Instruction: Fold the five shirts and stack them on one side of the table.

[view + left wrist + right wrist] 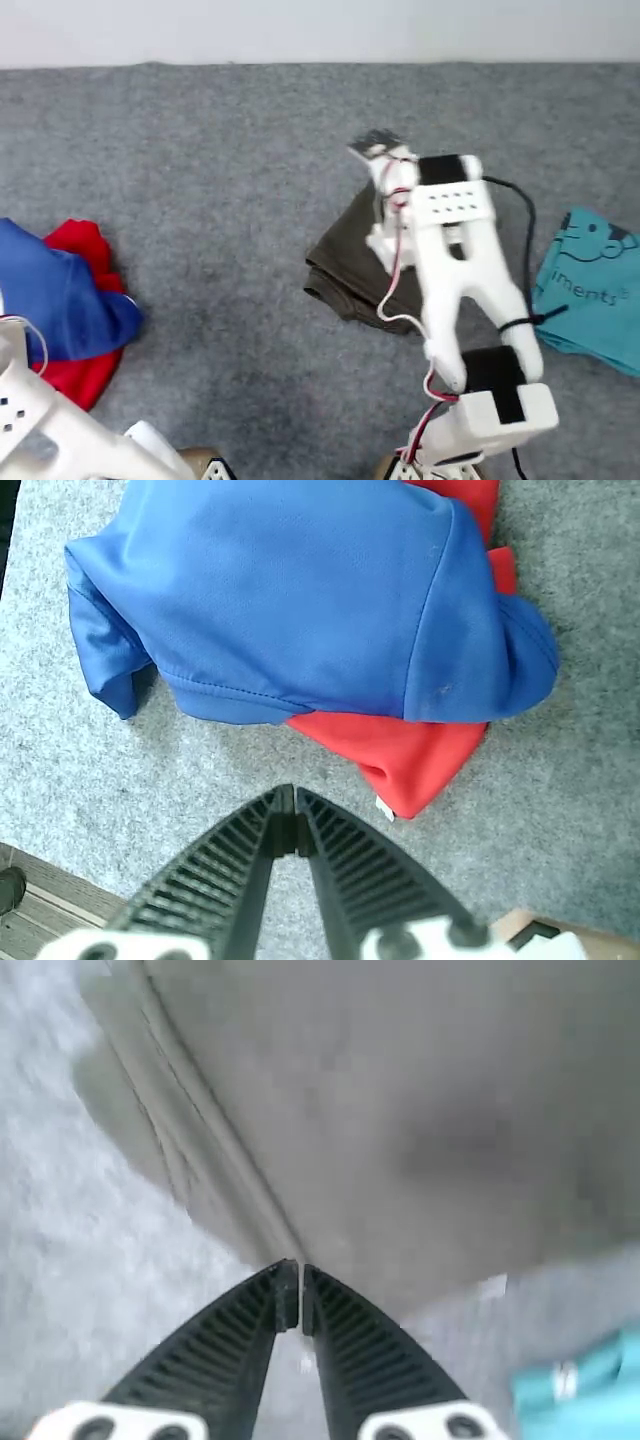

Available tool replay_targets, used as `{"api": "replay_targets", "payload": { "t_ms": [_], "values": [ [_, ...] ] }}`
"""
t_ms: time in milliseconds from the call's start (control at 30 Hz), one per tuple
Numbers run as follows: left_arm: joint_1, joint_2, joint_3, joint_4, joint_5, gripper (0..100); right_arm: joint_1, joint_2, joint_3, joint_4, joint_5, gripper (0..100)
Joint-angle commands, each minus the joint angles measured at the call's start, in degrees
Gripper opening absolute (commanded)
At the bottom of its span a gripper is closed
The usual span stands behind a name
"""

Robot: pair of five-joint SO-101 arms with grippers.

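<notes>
A dark olive shirt [345,270] lies bunched at the table's middle, under my right arm [450,230]. My right gripper [292,1295] is shut at a corner of this olive shirt [400,1110], where the hem folds run into the fingertips. Beside it to the right lies a teal printed shirt [590,290], whose edge [575,1390] also shows in the right wrist view. At the left side a blue shirt [55,290] is heaped on a red shirt [85,375]. My left gripper [295,820] hangs shut and empty just short of the red shirt [420,760] and the blue shirt [320,590].
Grey carpet [220,180] covers the table. A white wall runs along the far edge. My left arm [35,420] stands at the near left corner. The table's edge [40,900] and floor show behind the left gripper.
</notes>
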Motion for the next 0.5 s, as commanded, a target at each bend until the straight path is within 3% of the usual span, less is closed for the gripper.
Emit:
{"api": "replay_targets", "payload": {
  "t_ms": [0, 200, 467],
  "values": [
    [-0.18, -1.23, -1.63, 1.14, -0.62, 2, -4.35, 3.47, -2.37, -8.48, -0.44, 0.9],
    [-0.26, -1.23, -1.63, 1.14, -0.62, 2, -8.92, 15.69, -2.81, -17.1, -0.53, 0.9],
    [-0.26, -1.32, 0.84, 1.14, -0.62, 2, -13.93, 16.92, -7.65, -3.91, -4.22, 0.9]
  ]
}}
